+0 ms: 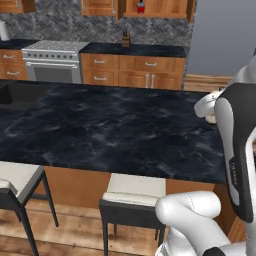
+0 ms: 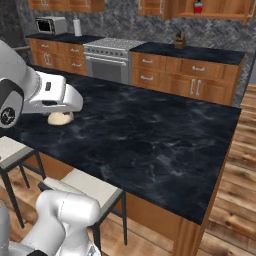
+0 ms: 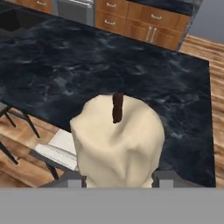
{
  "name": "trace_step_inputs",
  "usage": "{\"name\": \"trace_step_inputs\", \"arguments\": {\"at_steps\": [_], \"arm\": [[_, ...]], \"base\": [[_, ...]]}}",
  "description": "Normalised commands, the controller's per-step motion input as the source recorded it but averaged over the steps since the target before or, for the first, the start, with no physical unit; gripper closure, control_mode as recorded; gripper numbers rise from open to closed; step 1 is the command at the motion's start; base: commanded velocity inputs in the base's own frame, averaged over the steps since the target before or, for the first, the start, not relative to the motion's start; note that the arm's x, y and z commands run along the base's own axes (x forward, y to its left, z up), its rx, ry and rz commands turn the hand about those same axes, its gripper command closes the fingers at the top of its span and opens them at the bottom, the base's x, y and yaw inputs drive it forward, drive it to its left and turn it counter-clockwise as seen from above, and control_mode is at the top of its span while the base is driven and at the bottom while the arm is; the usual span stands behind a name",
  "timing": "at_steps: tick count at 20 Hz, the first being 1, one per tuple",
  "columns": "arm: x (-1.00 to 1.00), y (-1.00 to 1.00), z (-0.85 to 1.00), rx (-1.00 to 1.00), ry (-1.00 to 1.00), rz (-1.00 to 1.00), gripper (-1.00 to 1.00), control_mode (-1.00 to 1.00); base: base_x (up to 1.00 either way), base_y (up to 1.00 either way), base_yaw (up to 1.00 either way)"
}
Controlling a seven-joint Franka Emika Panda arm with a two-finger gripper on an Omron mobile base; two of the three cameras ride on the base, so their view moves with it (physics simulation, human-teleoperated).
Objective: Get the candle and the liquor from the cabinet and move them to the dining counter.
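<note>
While claw (image 3: 118, 181) grips candle (image 3: 117, 140), its base stays hidden.

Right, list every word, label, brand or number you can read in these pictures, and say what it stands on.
No text can be read anywhere.
Robot arm: a faint line of marking down its dark panel, too small and blurred to read.
Liquor bottle: no legible label.
Candle: plain, no marking.
Microwave: nothing legible.

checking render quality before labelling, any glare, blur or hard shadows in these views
Left base view: soft, slightly blurry render, dining counter evenly lit, no glare. Right base view: the candle is partly hidden under the white hand, with no distinct shadow. Hand view: candle looms large and close between the finger tips, background softer.
</note>
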Motion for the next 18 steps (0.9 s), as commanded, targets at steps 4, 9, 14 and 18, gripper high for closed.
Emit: {"name": "trace_step_inputs", "arguments": {"at_steps": [4,9,14,18], "arm": [[1.0,-0.13,-0.58,0.0,0.13,0.1,1.0,-1.0],[1.0,0.0,-0.88,-0.01,0.19,0.05,1.0,-1.0],[1.0,0.0,-0.78,0.0,0.21,0.0,1.0,-1.0],[1.0,-0.02,-0.73,0.0,0.14,0.0,1.0,-1.0]], "base": [[0.0,0.0,0.0],[0.0,0.0,0.0],[0.0,0.0,0.0],[0.0,0.0,0.0]]}}
